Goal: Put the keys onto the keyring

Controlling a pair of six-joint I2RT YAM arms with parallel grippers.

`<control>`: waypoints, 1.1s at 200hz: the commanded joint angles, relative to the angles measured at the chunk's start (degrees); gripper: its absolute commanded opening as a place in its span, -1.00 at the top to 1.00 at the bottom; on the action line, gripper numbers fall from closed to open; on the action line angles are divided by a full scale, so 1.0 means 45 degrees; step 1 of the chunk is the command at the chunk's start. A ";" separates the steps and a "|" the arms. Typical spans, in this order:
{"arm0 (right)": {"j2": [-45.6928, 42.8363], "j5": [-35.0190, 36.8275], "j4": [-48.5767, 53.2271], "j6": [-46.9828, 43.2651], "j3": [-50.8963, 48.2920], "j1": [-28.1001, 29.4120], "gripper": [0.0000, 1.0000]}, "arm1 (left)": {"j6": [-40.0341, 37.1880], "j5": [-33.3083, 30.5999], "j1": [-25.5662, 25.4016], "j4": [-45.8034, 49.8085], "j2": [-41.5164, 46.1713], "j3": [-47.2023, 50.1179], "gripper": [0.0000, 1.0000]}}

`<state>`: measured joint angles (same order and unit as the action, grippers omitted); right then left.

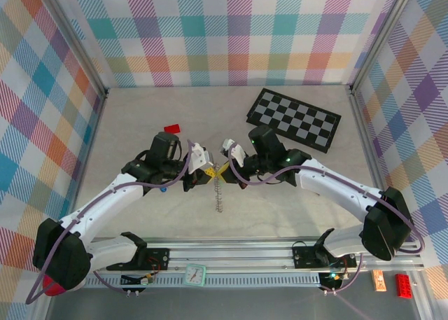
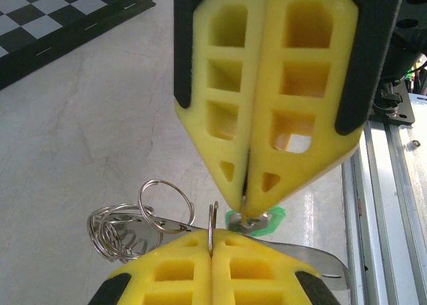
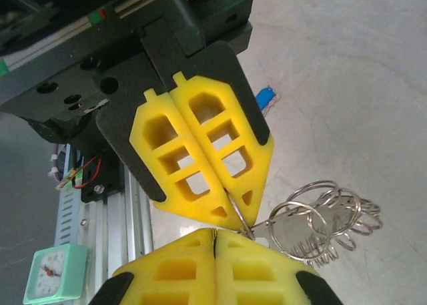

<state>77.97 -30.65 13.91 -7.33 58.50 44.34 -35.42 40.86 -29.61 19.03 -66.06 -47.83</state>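
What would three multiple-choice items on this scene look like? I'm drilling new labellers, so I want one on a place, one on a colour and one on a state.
1. Where does the checkerboard lie?
A. far right
B. near left
C. dead centre

2. What colour is the flat block lying apart from it?
A. blue
B. red
C. yellow

3. How do the jaws of the left gripper and the right gripper stand?
A. both wide open
B. both shut
C. left open, right shut

Answers:
1 A: in the top view it sits toward the far right corner.
2 B: the block is plainly red.
3 B: each pair of yellow pads is pressed together, the left on a ring of the keyring.
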 commanded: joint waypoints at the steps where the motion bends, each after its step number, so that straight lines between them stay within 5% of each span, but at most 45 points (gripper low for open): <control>1: -0.0043 0.0380 -0.0578 0.0037 0.0320 0.0069 1.00 | 0.0097 0.0225 -0.0139 -0.0244 -0.0045 -0.0306 1.00; 96: 0.0528 0.2114 0.0603 0.1038 0.1098 0.0073 1.00 | -0.0978 -0.0157 -0.0150 -0.0077 0.0379 -0.0162 1.00; 220: 0.1364 0.1140 0.1772 0.2218 0.1785 -0.0162 1.00 | -0.1573 -0.0700 -0.0198 -0.2001 0.1582 0.1212 1.00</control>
<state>82.96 -24.73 20.25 0.43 65.06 44.88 -39.59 34.81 -29.61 13.28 -61.45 -43.27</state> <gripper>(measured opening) 0.048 0.045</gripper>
